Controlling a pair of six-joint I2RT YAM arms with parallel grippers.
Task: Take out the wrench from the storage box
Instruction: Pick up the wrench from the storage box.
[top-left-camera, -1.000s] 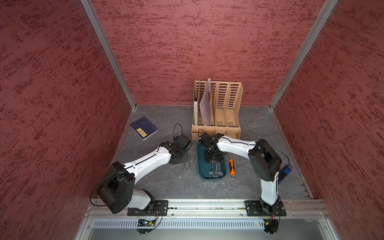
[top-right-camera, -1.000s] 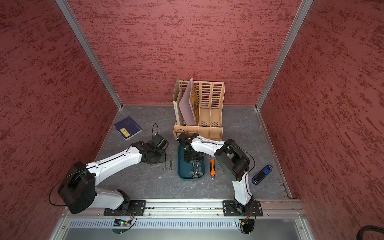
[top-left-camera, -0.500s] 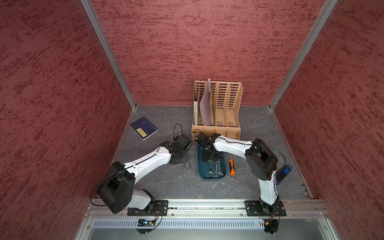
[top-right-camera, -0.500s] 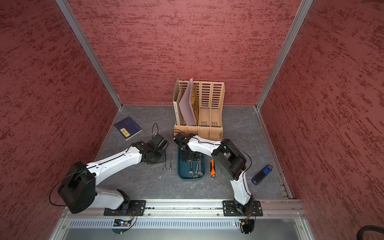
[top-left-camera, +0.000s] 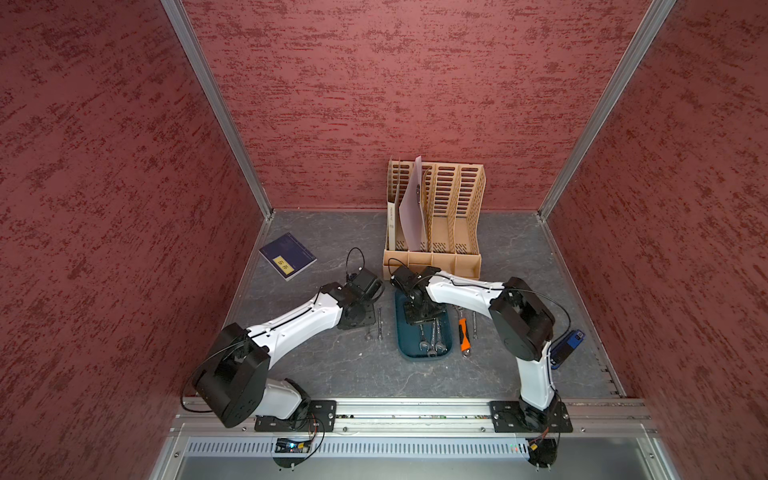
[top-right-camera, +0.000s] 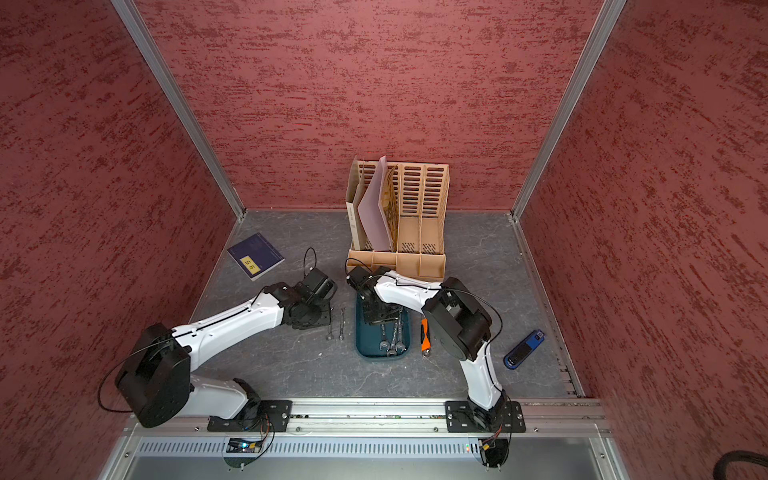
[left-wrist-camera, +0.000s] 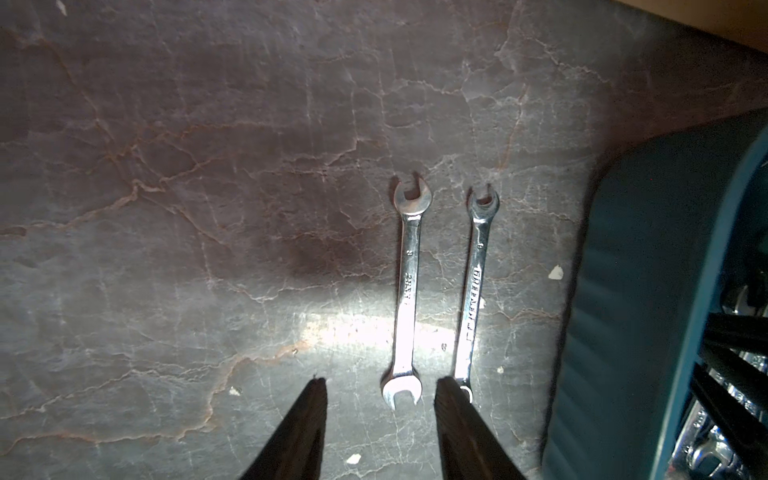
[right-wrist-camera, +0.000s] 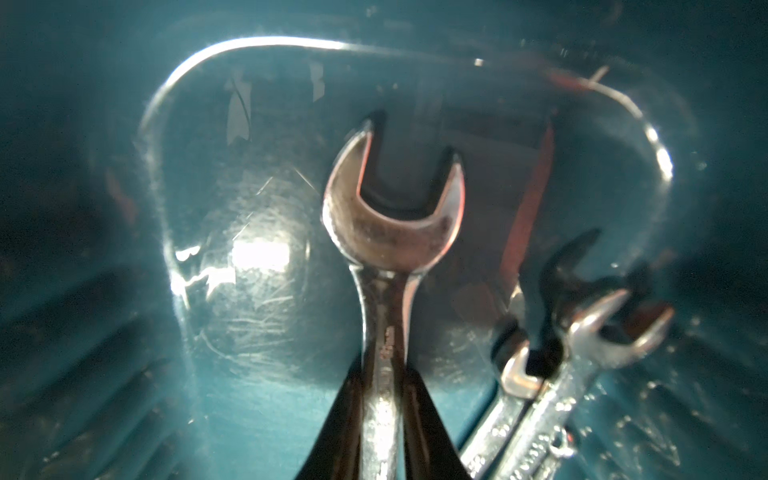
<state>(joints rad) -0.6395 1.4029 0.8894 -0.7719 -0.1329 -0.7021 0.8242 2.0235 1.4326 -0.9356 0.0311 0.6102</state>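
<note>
Grip visible only from right wrist: right gripper (right-wrist-camera: 380, 399) clamped on wrench (right-wrist-camera: 392, 216) shank, low inside box (right-wrist-camera: 249, 395); hidden beneath wrist in both top views. Chrome, open-ended, scuffed at head. Right forearm stretched to box, gripper pointing down. Left gripper (left-wrist-camera: 382, 380) spread, empty, hovering over two small wrenches (left-wrist-camera: 409, 291) on table (left-wrist-camera: 166, 208).

- storage box (top-left-camera: 409, 345): shallow dark teal plastic tray, rounded corners, glossy floor with scuff marks; flat on the grey table (top-left-camera: 332, 374) near its middle, long side running front to back
- wrench (right-wrist-camera: 386, 232): shiny steel, open-end head, shank pinched on both sides by the dark fingers of the right gripper (right-wrist-camera: 382, 374); not out yet, head over the box floor and aimed at a rounded end wall; lifted or resting, can't tell
- two more wrenches (right-wrist-camera: 582, 365): same shiny steel, overlapping side by side in the box, just beside the pinched one
</note>
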